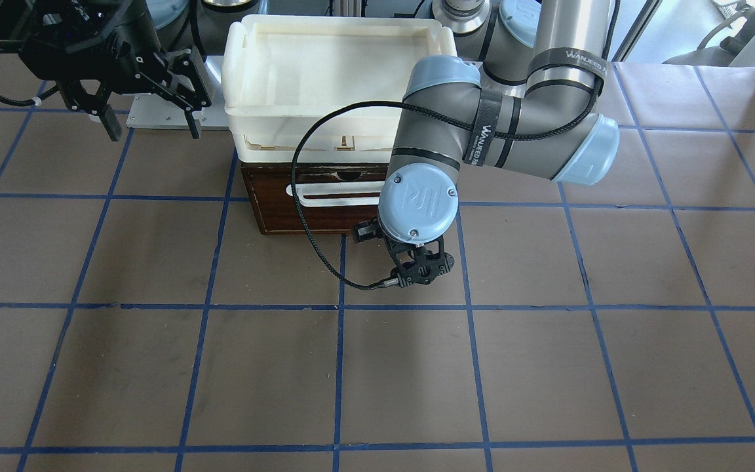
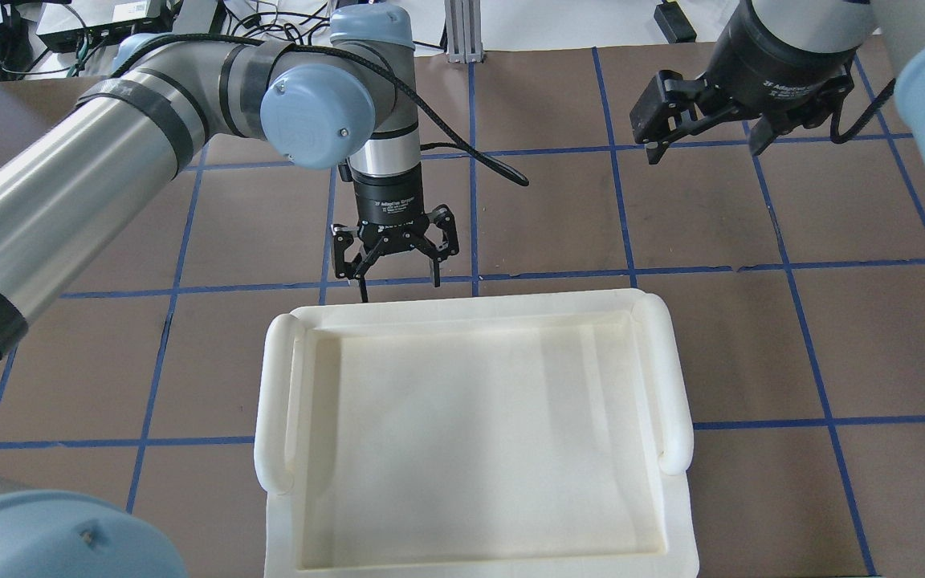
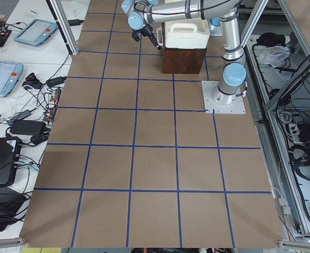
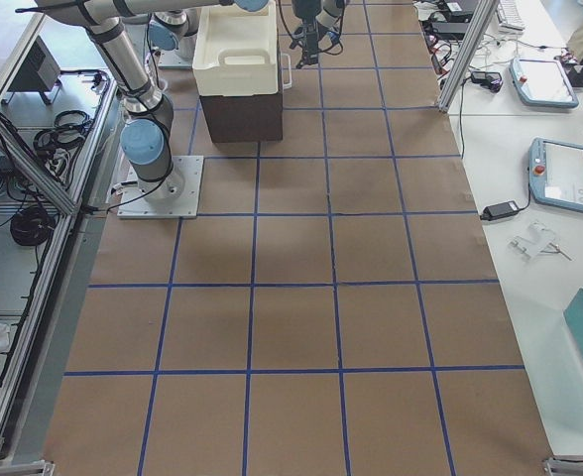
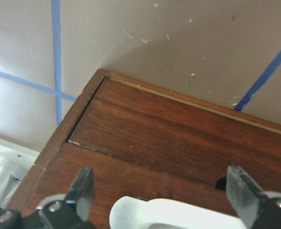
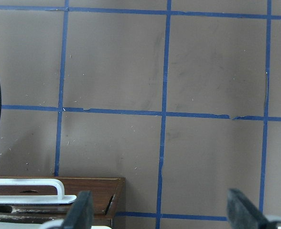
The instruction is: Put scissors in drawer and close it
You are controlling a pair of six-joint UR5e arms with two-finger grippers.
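Just ahead of the left gripper [image 5: 162, 193], spread wide and empty, the drawer [image 5: 178, 138] is sitting seemingly shut, its white handle [image 5: 178, 214] running along the finger-to-finger line. The scissors are showing nowhere (probably inside). The right gripper [image 1: 154, 131], also spread and empty, is hanging farther off.

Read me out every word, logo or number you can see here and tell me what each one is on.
"WANJEED", rest curving out of sight: black strap on the left arm.
"UR" logo: blue joint cap.
"2F Adaptive", rest blurred: body of the left gripper.
Small print on the right gripper: too blurred to read.
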